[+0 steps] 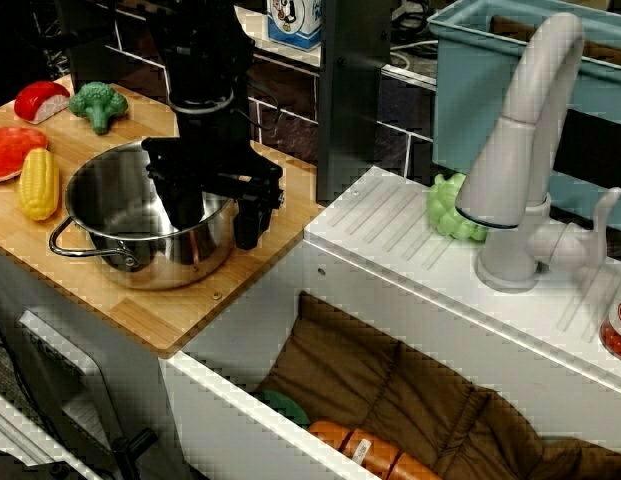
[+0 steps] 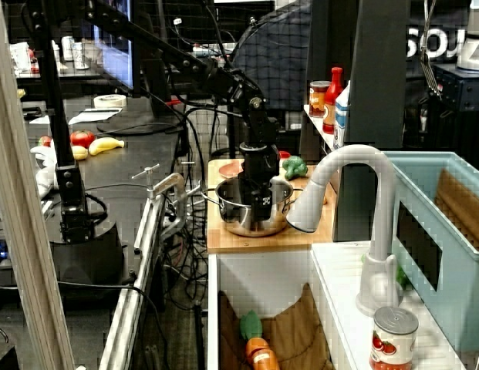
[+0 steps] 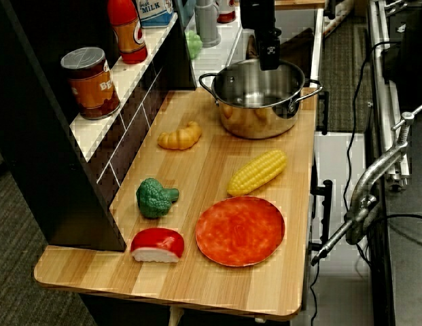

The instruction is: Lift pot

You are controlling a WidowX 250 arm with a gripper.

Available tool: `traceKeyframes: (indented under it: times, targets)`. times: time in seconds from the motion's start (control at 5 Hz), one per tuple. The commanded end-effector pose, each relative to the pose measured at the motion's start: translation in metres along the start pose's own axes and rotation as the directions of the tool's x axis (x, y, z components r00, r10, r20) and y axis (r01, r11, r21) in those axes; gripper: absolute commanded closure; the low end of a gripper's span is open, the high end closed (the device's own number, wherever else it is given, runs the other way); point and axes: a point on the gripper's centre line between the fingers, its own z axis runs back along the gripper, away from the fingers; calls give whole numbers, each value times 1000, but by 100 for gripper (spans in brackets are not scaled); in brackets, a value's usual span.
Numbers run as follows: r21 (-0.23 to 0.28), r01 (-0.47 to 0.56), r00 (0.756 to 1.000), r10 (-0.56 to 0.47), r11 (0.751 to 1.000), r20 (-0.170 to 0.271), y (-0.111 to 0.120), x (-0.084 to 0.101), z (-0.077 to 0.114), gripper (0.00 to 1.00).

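Observation:
The shiny steel pot (image 1: pixel 115 195) stands on the wooden counter (image 1: pixel 240 280) with a thin loop handle on each side; it also shows in the side view (image 2: pixel 233 214) and the overhead view (image 3: pixel 255 109). My black gripper (image 1: pixel 218 215) comes down from above at the pot's sink-side rim. One finger (image 1: pixel 185 205) reaches inside the pot and the other finger (image 1: pixel 249 222) hangs outside the wall, with a wide gap between them, so the gripper is open and straddles the rim. In the overhead view the gripper (image 3: pixel 269 58) hangs over the far rim.
A yellow corn cob (image 3: pixel 257 171), orange plate (image 3: pixel 240 229), broccoli (image 3: pixel 155 197), croissant (image 3: pixel 180 136) and a red-and-white piece (image 3: pixel 157 244) lie on the counter. A sink (image 1: pixel 320 270) with brown cloth and a grey faucet (image 1: pixel 520 150) sit beside it. Cans and bottles stand on a shelf (image 3: pixel 122 88).

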Motion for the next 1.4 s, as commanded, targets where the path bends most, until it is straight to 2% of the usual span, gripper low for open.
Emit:
traceKeyframes:
  times: [0.0,0.4,0.6,1.2]
  targets:
    - [61,-26,1000,26,998,7,6,5,1,0]
    - [100,-37,999,38,994,-6,3,3,2,0]
    - [160,-89,994,99,983,-55,11,5,-2,0]
    - [175,-146,981,165,974,-102,42,8,-21,0]
